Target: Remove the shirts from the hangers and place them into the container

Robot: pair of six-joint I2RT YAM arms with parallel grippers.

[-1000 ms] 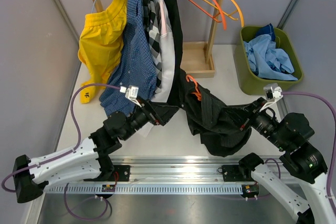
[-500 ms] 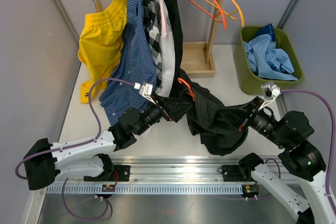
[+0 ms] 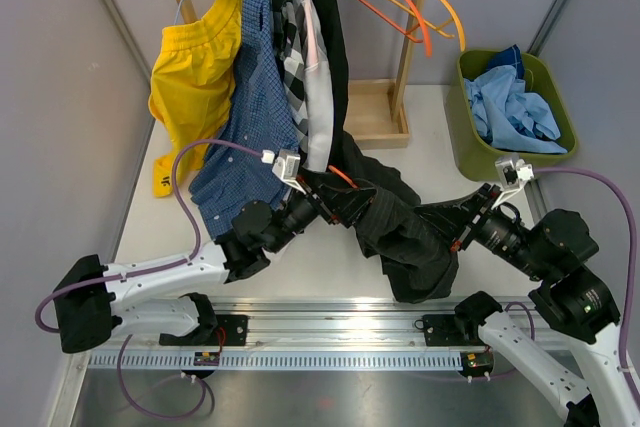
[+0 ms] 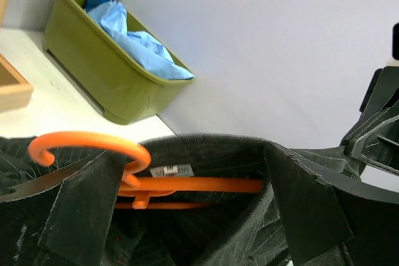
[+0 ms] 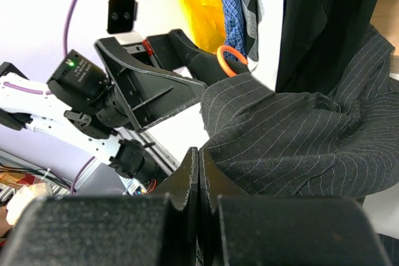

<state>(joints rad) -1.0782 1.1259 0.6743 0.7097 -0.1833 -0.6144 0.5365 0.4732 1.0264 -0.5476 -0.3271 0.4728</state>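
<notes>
Sagging across mid-frame, the black pinstriped shirt (image 3: 410, 237) is not yet off its orange hanger (image 4: 187, 185). The right gripper (image 3: 457, 235) has pinched fully together on its cloth. The left gripper (image 3: 335, 199), jaws wide apart, has advanced to straddle the collar. A light blue shirt (image 3: 515, 107) lies in the olive-green tub (image 3: 462, 137) at upper right. The other shirts (image 3: 270, 67) hang at upper left.

Left arm (image 3: 170, 277) folded at the elbow, which juts out to the left, forearm reaching inward, left gripper (image 3: 338, 199) with jaws spread wide, right arm (image 3: 555, 277) folded at the elbow, reaching inward, right gripper (image 5: 197, 166) with fingers pressed flat together.
</notes>
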